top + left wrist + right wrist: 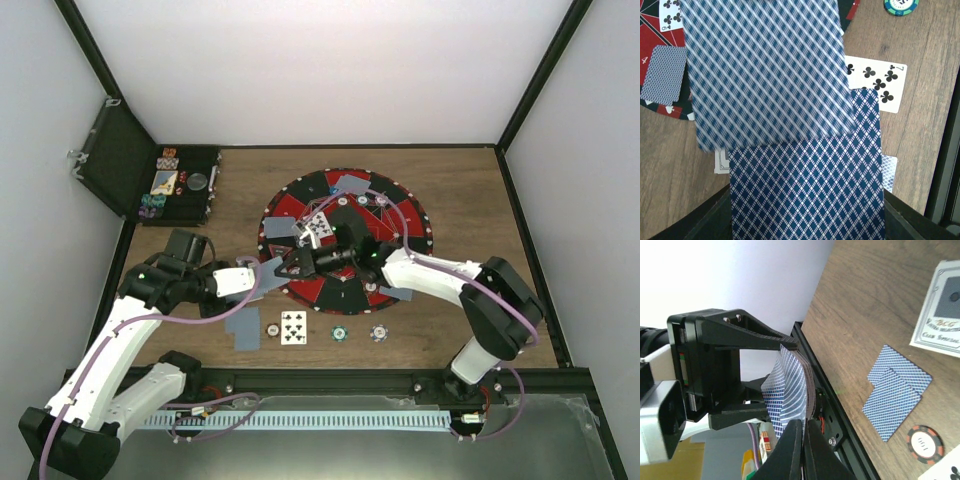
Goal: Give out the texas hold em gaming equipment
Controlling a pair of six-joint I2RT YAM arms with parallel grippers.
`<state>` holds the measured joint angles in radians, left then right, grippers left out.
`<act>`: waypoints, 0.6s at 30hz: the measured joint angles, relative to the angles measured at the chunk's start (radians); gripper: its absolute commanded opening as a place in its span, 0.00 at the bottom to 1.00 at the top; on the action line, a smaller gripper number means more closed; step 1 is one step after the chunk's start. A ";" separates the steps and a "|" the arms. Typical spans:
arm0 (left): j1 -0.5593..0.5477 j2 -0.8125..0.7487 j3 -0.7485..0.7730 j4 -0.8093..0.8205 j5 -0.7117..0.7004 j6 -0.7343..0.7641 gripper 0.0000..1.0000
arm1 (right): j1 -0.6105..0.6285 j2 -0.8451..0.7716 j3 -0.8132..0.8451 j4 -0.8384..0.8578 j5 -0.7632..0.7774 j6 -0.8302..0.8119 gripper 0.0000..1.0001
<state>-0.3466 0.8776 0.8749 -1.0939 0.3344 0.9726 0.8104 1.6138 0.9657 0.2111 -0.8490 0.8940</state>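
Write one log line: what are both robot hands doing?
left gripper: shut on card deck | right gripper: shut on top card

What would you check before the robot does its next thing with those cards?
1. Left hand shut on the deck: ok.
2. Right hand shut on the top card: ok; it pinches the card's edge.
3. Only one card pinched: cannot tell; the cards bow together in the right wrist view.
4. Top card clear of the deck: not ok; it overlaps the deck.
5. Dealt cards out of the way: ok; the seven of clubs and the face-down pair lie flat on the table, apart from both hands.
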 measured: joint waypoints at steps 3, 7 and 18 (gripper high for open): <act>0.000 -0.001 0.000 0.000 0.000 0.000 0.04 | -0.038 -0.035 0.000 -0.056 0.002 -0.034 0.01; 0.000 -0.003 0.000 0.000 -0.001 0.000 0.04 | -0.130 -0.084 0.040 -0.209 0.024 -0.139 0.01; 0.000 -0.004 -0.002 0.000 -0.001 -0.005 0.04 | -0.169 0.048 0.403 -0.509 0.740 -0.737 0.01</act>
<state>-0.3466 0.8738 0.8730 -1.0935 0.3332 0.9680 0.6418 1.6623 1.3689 -0.2981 -0.1093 0.1566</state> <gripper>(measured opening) 0.622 0.008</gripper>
